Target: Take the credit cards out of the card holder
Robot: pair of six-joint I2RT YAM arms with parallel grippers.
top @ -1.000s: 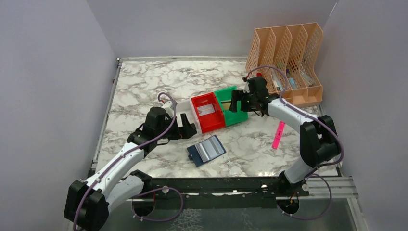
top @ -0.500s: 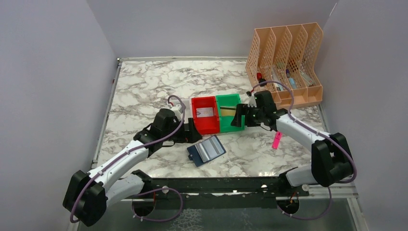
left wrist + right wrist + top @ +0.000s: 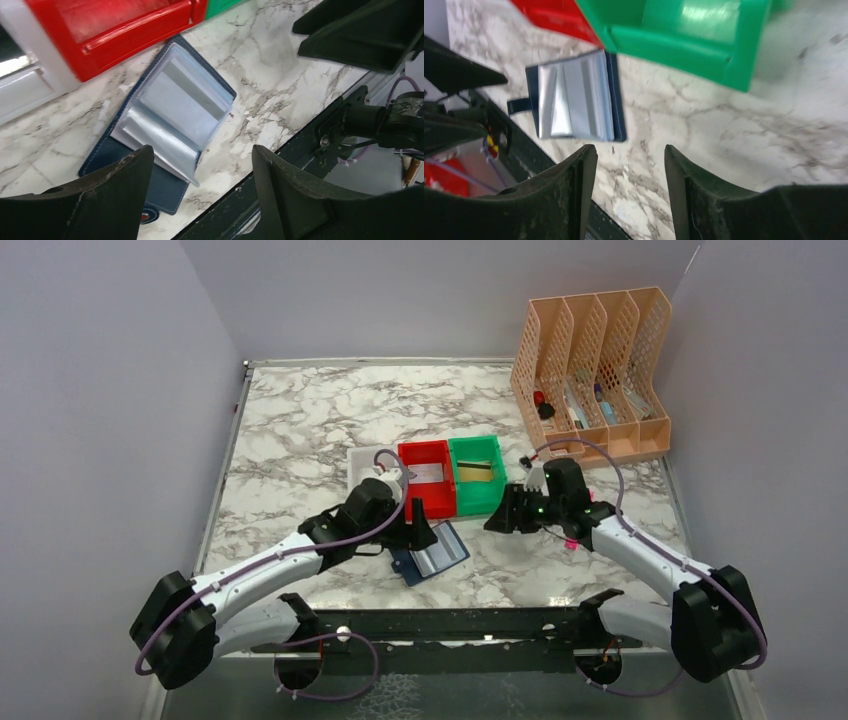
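Observation:
The card holder [image 3: 432, 554] lies open on the marble near the front edge, its navy cover down and its shiny pale-blue sleeves [image 3: 172, 107] up; it also shows in the right wrist view [image 3: 574, 95]. A silvery-grey credit card [image 3: 428, 472] lies in the red bin [image 3: 441, 502], and a tan and dark card [image 3: 480, 470] in the green bin [image 3: 478, 502]. My left gripper [image 3: 420, 532] hovers over the holder's left half, open and empty [image 3: 202, 155]. To the holder's right my right gripper [image 3: 500, 519] is also open and empty [image 3: 630, 155].
A white bin [image 3: 362, 458] adjoins the red one. A peach file organiser [image 3: 595, 360] with small items stands at the back right. A pink stick [image 3: 571, 538] peeks out from behind the right arm. The black frame rail [image 3: 450, 622] runs along the table's near edge.
Both arms have swung from the bins toward the near edge and now flank the card holder. Both pairs of jaws have narrowed. The red and green bins now sit square.

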